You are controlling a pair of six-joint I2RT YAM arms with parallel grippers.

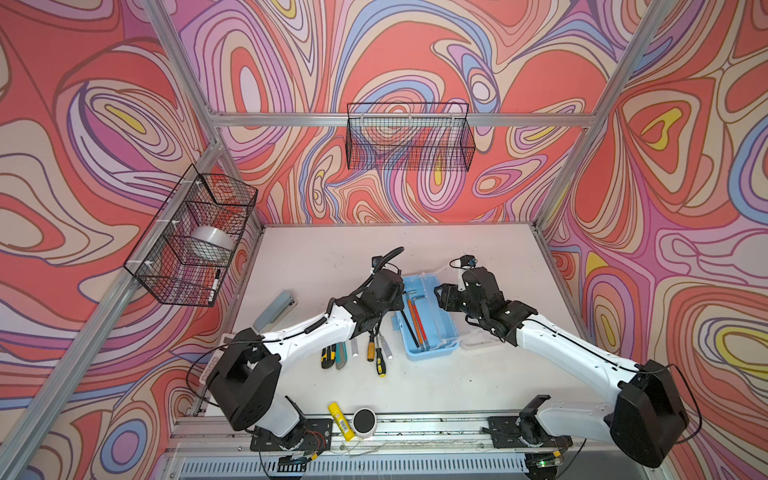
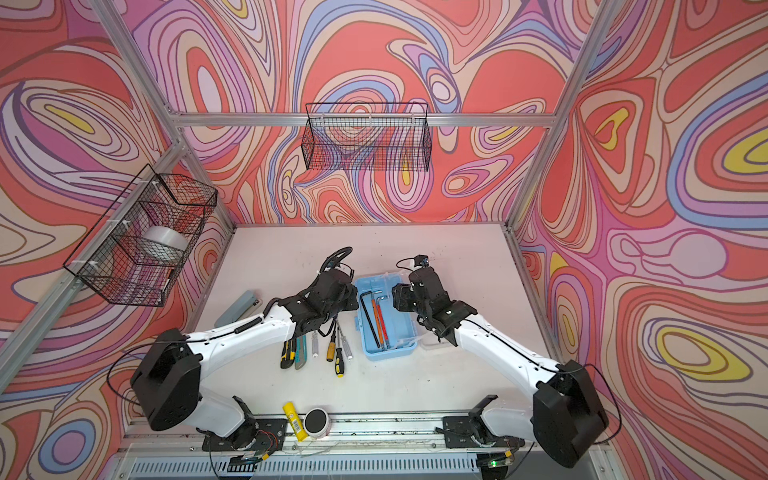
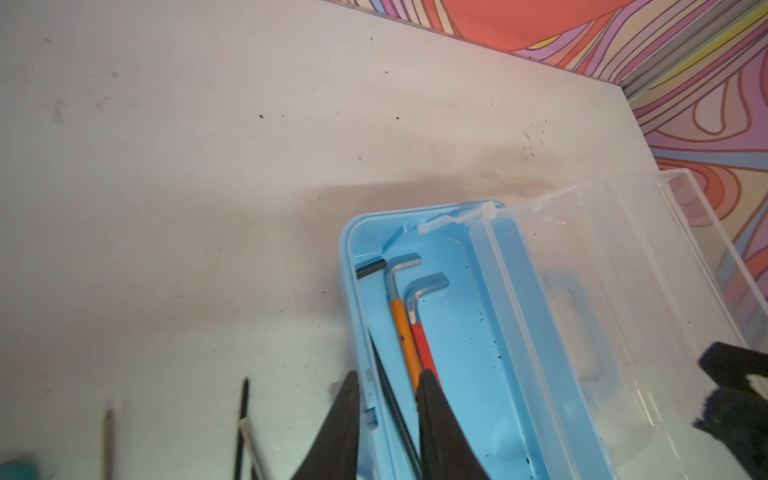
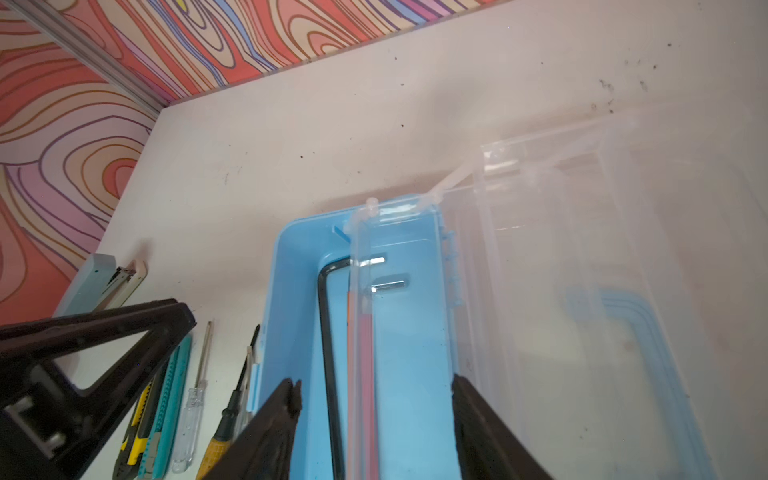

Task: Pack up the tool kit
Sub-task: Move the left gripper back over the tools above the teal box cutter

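Case [image 1: 441,328] of light-blue plastic is lying open on the white counter [image 1: 415,386], a little below and right of centre in both top views. Its clear lid [image 1: 478,338] is hanging off the right side. In the left wrist view the lid [image 3: 623,270] is looking raised rather than flat, with the blue handle [image 3: 577,324] showing through it. How steeply it is tilting I cannot tell.

Three hex keys are lying lengthwise inside the case. A black hex key [image 3: 371,268] is running along the left wall, an orange-sleeved key [image 3: 401,328] is lying beside it, and a red-sleeved key [image 3: 424,349] is touching the orange one.

The left jaws are standing slightly apart at the bottom of the left wrist view. One finger [image 3: 345,415] is sitting outside the case's left wall and the other finger [image 3: 432,415] inside, over the coloured keys. The black key's shaft is passing through the gap, and whether either finger is touching it I cannot tell.

The right jaws are standing wide apart over the case at the bottom of the right wrist view, gripping nothing, with a clear edge of the lid running between them.

Left of the case in a top view, a yellow-and-black utility knife [image 1: 327,358], a teal utility knife [image 1: 340,359], a yellow-handled screwdriver [image 1: 371,352] and a black-and-yellow screwdriver [image 1: 380,366] are lying in a row. A grey-blue stapler [image 1: 276,309] is lying farther left.
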